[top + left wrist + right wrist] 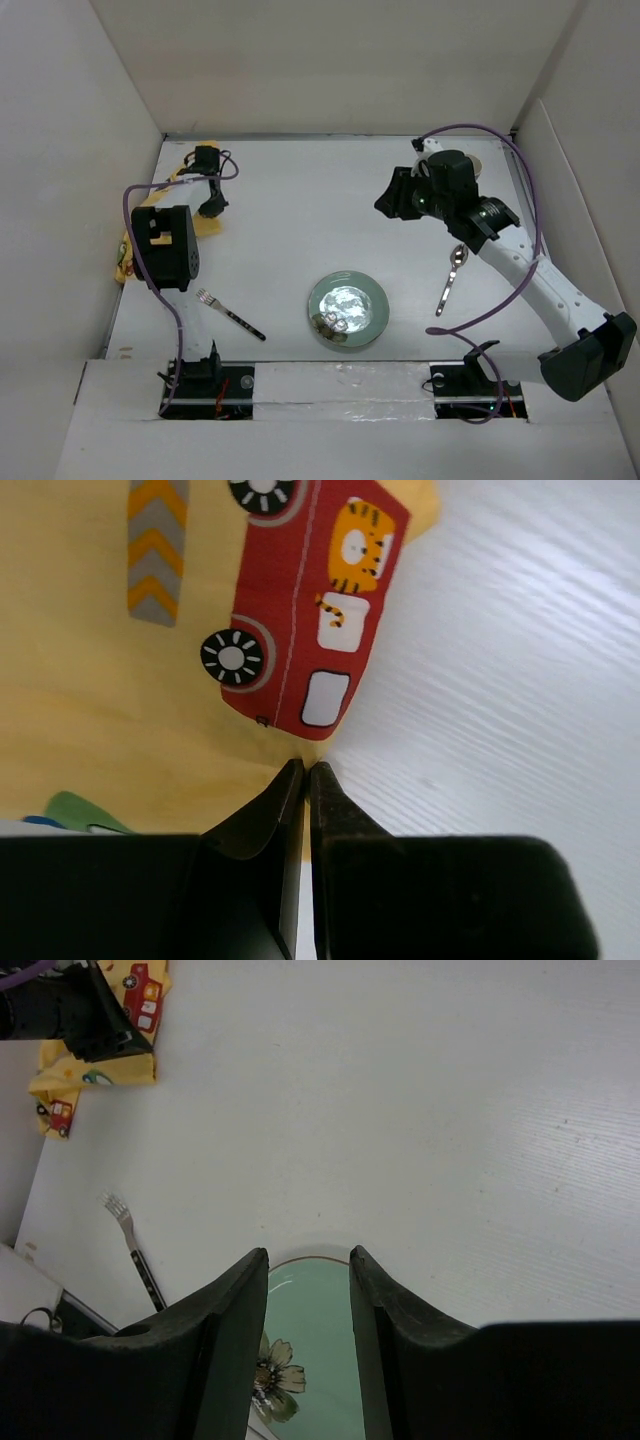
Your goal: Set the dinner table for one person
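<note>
Dinner table: We see the large flat white tabletop (pixel 300 220), boxed in by white wall panels (pixel 340 60), stretching away from both arm bases.
Left gripper: The left arm's black two-finger gripper (pixel 305 772) reaches into the far left corner. Its fingers (pixel 265 815) are pressed almost together, pinching the edge of the yellow cloth placemat printed with small cars (pixel 120 710). A sliver of yellow shows between the tips.
Placemat: From above we find it crumpled along the left wall, on the table's far left edge. A red car with a tiger at its window lies just ahead of the fingertips.
Right gripper: The right arm's black gripper (pixel 308 1255) hangs over the far right half of the table. Its fingers are parted by a clear gap with nothing between them, and in its wrist view the plate shows through that gap.
Plate: A round pale green plate with a flower motif (pixel 347 310) sits on the table near the front, between the two arms.
Fork: A metal fork with a dark handle (pixel 230 313) lies left of the plate and apart from it, tines towards the far left.
Spoon: A silver metal spoon (pixel 452 278) lies right of the plate and apart from it, its bowl towards the far side.
</note>
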`<action>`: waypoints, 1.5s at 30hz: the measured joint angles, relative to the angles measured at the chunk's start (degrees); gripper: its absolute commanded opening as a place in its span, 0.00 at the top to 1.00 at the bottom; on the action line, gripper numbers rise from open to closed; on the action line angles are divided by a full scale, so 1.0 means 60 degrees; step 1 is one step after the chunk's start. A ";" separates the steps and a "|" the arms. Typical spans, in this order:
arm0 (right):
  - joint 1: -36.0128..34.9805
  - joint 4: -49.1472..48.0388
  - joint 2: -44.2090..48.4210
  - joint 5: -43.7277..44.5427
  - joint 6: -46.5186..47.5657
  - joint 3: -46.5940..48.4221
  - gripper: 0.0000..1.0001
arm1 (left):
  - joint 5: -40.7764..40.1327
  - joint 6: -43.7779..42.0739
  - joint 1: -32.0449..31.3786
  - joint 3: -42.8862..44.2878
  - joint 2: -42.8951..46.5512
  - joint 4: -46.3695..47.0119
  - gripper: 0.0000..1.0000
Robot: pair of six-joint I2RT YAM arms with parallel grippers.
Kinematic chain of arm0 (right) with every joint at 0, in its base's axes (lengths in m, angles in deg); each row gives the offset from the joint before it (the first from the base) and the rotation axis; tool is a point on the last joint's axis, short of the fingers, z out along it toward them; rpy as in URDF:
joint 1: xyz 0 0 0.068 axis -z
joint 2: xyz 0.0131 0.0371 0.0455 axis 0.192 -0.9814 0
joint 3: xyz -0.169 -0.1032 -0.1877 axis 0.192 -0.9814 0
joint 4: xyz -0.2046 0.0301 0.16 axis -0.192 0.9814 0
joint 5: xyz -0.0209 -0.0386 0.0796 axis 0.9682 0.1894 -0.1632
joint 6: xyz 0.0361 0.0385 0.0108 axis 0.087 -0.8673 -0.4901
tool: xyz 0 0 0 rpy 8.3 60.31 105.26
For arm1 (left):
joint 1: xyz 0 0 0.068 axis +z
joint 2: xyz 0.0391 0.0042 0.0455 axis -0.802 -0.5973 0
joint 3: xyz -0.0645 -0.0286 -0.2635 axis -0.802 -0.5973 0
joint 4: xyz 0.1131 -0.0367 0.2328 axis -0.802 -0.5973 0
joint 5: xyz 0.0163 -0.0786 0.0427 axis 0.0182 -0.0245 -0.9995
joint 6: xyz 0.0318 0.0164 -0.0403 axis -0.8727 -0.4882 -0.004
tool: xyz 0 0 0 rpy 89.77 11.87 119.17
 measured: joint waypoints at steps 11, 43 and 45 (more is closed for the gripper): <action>0.0076 0.0026 -0.0182 -0.0040 0.0135 0.0109 0.93 | 0.2634 0.0630 -0.3162 0.4492 0.1909 -0.0656 1.00; 0.0812 -0.0193 -0.1843 0.0532 -0.0732 -0.0459 1.00 | 0.3555 -0.0244 -0.2211 0.1235 0.2215 0.1144 1.00; 0.0812 -0.0233 -0.2167 0.0419 -0.0747 -0.0674 1.00 | 0.3541 -0.0535 -0.3646 0.0823 0.2881 0.1209 1.00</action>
